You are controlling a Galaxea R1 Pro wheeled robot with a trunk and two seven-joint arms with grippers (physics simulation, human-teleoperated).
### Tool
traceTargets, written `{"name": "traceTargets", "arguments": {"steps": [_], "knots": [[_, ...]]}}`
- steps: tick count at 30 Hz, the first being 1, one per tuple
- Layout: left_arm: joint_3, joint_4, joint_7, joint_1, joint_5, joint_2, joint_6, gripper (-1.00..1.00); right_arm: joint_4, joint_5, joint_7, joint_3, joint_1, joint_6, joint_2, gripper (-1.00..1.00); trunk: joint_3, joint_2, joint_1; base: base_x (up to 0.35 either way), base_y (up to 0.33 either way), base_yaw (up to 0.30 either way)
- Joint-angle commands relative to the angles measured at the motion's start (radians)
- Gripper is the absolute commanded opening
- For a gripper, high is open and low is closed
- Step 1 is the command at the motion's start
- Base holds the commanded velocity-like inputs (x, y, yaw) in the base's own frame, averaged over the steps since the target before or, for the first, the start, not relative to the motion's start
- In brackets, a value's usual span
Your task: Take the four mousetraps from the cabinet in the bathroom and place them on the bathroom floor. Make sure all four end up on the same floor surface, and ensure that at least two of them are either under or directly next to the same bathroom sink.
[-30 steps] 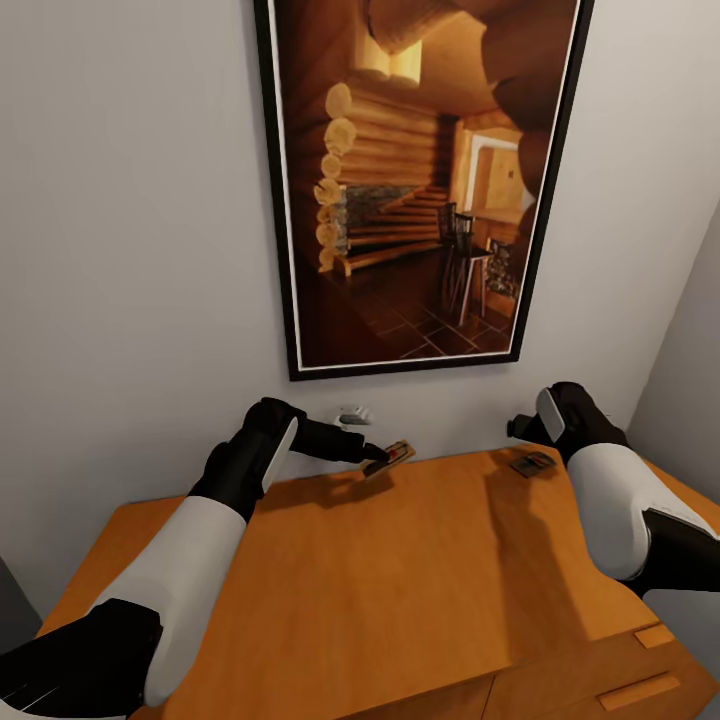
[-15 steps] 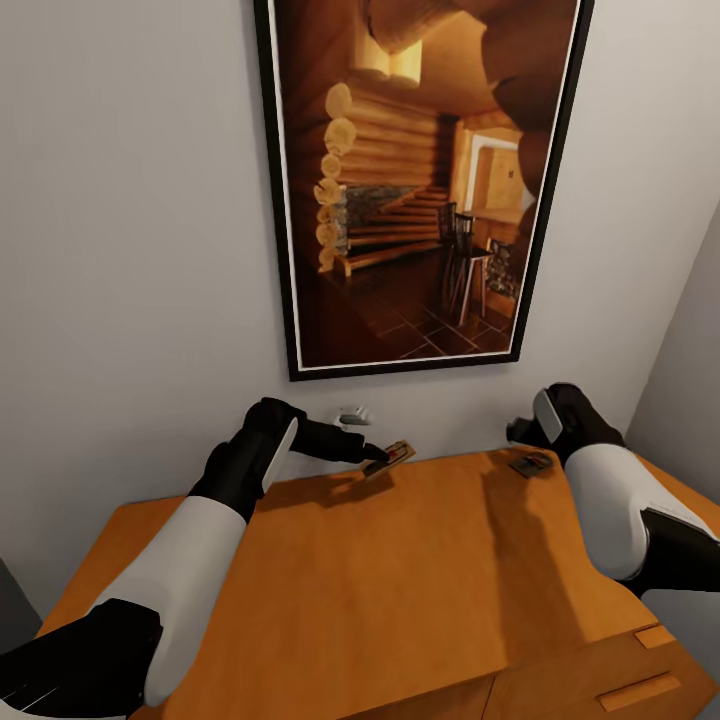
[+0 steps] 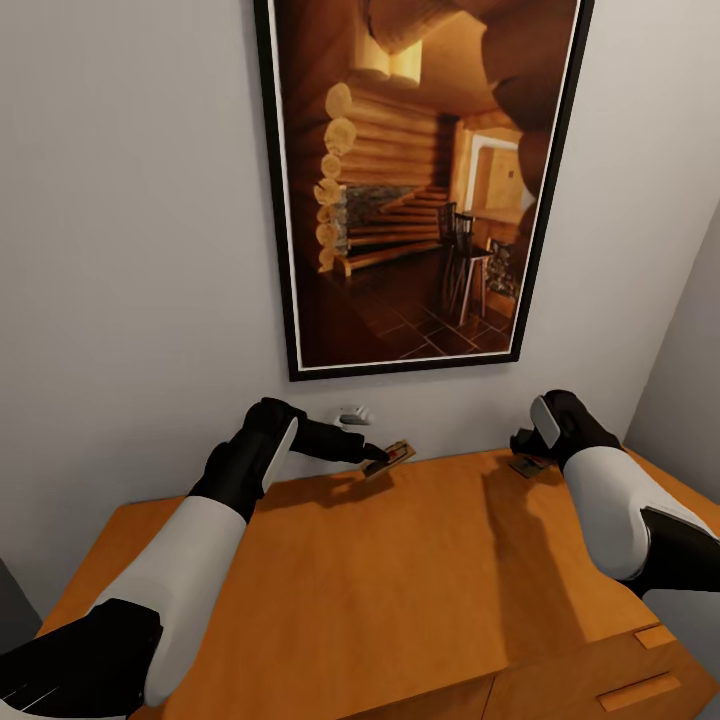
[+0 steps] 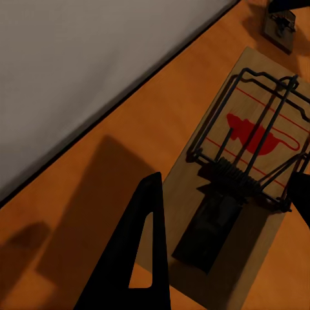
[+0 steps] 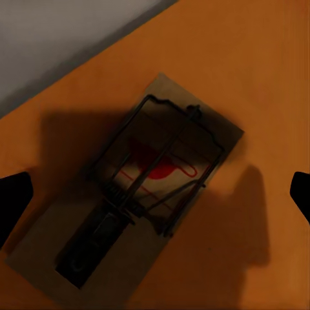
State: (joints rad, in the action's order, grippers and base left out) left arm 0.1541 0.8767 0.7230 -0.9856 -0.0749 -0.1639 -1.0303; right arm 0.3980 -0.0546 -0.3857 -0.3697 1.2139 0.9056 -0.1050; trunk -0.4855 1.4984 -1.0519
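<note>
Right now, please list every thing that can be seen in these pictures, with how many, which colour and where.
mousetraps: two, brown wood with grey wire and a red spot; one tilted up at the left gripper near the wall, one flat on the cabinet top under the right gripper
cabinet: one, orange-brown, against the wall, drawer handles at its front right
picture: one, black frame, log-cabin interior, on the wall above the cabinet
wall: pale grey, behind the cabinet
small white fitting: one, on the wall below the picture
left gripper: black, at the tilted mousetrap's edge
right gripper: black, above the flat mousetrap, fingers apart either side of it
</note>
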Motion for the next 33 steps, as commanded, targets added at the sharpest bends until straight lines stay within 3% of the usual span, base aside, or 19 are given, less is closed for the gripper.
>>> {"name": "traceTargets", "arguments": {"steps": [1, 19, 33], "knots": [[-0.001, 0.001, 0.007, -0.001, -0.008, 0.0, -0.004, -1.0, 0.0, -0.005, -0.001, -0.007, 0.001, 0.004, 0.001, 1.0, -0.001, 0.001, 0.0, 0.0, 0.0, 0.0], [-0.001, 0.001, 0.008, -0.001, -0.008, -0.001, -0.004, -1.0, -0.002, -0.004, -0.002, -0.01, 0.001, -0.001, 0.005, 1.0, -0.001, 0.001, 0.0, 0.0, 0.0, 0.0], [-0.001, 0.001, 0.009, -0.001, -0.008, -0.001, -0.004, -1.0, -0.004, -0.004, -0.002, -0.04, 0.001, -0.009, 0.008, 1.0, -0.001, 0.001, 0.0, 0.0, 0.0, 0.0]]}}
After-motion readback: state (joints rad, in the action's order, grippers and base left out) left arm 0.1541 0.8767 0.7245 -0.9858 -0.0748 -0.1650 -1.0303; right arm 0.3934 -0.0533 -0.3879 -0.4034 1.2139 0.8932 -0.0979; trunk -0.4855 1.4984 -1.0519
